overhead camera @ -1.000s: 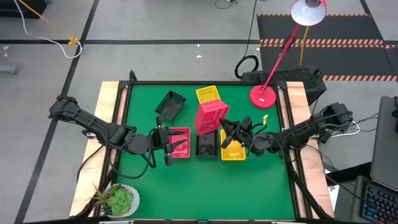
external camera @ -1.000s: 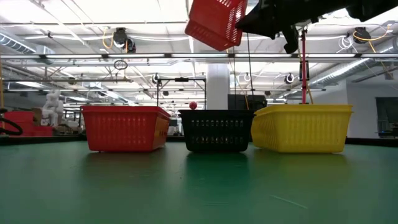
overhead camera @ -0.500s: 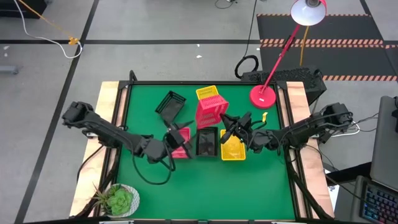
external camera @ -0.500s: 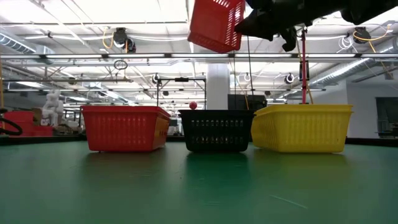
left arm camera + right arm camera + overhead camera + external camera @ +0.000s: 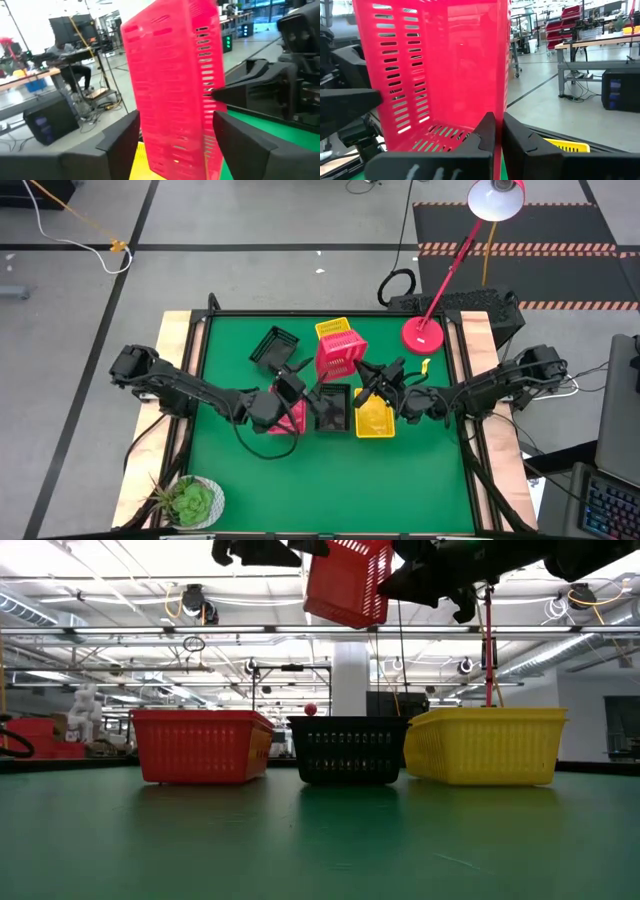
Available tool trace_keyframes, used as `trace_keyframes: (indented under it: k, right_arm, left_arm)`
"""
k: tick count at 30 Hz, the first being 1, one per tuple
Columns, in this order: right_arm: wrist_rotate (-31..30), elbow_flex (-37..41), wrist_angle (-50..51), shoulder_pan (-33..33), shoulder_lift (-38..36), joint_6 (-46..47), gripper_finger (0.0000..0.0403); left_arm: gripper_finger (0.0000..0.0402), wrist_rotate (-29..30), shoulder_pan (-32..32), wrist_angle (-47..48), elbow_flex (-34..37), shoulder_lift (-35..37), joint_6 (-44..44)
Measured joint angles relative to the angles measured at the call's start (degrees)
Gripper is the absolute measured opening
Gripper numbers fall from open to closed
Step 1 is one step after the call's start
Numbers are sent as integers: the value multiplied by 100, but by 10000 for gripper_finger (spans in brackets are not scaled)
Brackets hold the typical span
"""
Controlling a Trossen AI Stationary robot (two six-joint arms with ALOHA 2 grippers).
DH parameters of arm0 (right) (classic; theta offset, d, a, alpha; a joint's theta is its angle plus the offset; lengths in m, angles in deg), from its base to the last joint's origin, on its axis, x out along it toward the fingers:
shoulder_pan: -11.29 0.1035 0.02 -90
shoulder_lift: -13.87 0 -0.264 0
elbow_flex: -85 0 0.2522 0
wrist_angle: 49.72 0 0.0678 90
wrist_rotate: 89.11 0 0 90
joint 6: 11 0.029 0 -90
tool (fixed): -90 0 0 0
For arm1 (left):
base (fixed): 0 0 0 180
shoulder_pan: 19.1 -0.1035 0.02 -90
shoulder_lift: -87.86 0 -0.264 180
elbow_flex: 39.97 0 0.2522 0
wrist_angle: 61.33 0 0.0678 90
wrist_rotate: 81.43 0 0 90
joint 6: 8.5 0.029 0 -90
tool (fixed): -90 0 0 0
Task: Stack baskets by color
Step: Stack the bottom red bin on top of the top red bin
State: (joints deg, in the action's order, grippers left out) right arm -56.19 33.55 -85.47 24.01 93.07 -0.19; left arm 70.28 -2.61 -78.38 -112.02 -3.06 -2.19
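A red basket (image 5: 340,356) hangs tilted high above the table, with my right gripper (image 5: 372,383) shut on it. My left gripper (image 5: 170,150) is open, and its two fingers stand level on either side of that basket's other end; whether they touch it, I cannot tell. In a row on the green table (image 5: 230,470) stand a red basket (image 5: 200,745), a black basket (image 5: 348,748) and a yellow basket (image 5: 487,745), each on its bottom. Farther back lie another black basket (image 5: 274,347) and a yellow basket (image 5: 332,329) that the held one partly hides. My right gripper pinches one side wall of the red basket at its rim (image 5: 498,107), with one finger inside the basket and one outside. The fingers come level from the table's right side. The basket is lifted clear of everything, tipped on its side with its opening toward my right gripper.
A red lamp base (image 5: 422,334) stands at the far right corner of the table, its arm reaching up to a white shade (image 5: 495,198). A potted plant (image 5: 190,502) sits at the near left corner. The near half of the green table has free room.
My left gripper has left the red basket on the table, gone toward the table's right and far side and turned level, and its fingers now flank the held red basket. My right gripper has rolled a little, so the held basket has turned slightly.
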Motion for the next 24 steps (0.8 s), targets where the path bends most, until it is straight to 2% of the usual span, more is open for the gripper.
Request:
trace_keyframes:
  k: [10,14,24]
  right_arm:
    - [-34,-2,2,-85,0,7,6]
    - [-176,-2,3,-102,0,4,7]
    - [-194,-2,2,-118,0,4,9]
  left_arm:
    - [148,-14,-179,54,2,0,-79]
    - [114,-257,-288,59,2,0,-131]
    - [103,-350,-571,44,2,0,-537]
